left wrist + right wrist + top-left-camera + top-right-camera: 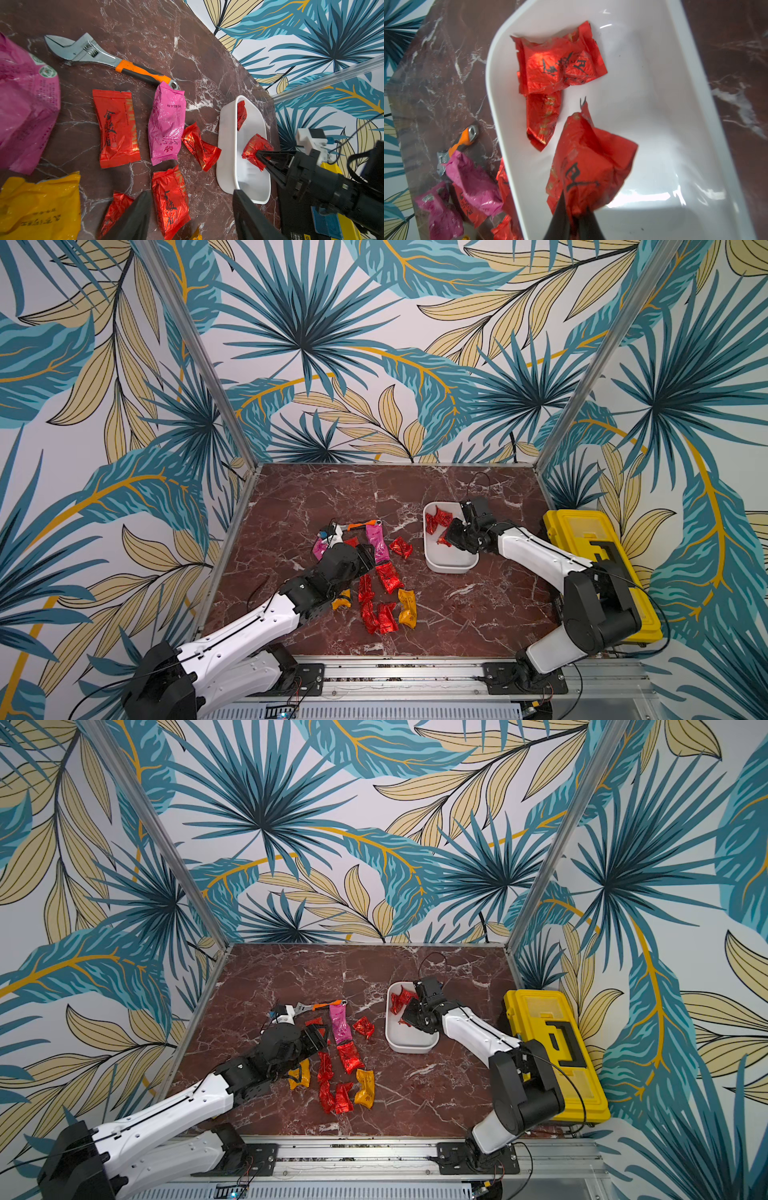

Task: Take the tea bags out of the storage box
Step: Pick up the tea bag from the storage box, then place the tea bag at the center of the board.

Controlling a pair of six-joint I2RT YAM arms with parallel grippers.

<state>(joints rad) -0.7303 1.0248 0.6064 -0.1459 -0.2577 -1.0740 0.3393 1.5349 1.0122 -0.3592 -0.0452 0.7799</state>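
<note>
Right gripper (pixel 572 209) sits inside storage box (pixel 675 99), a tea bag (pixel 591 162) pinched at its tips. Ahead of it, at the box's far end: two more tea bags (pixel 560 64), one partly on the other. Left of it, just outside the box wall: lone tea bag (pixel 401 547). Right of it, well apart: toolbox (pixel 598 564), at the table (pixel 478 605) edge. Left gripper (pixel 368 553) hangs over the loose spread on the table, well left of the box, with bags under it and behind it. Wrench (pixel 361 526) lies just ahead of it, handle end touching one bag.
</note>
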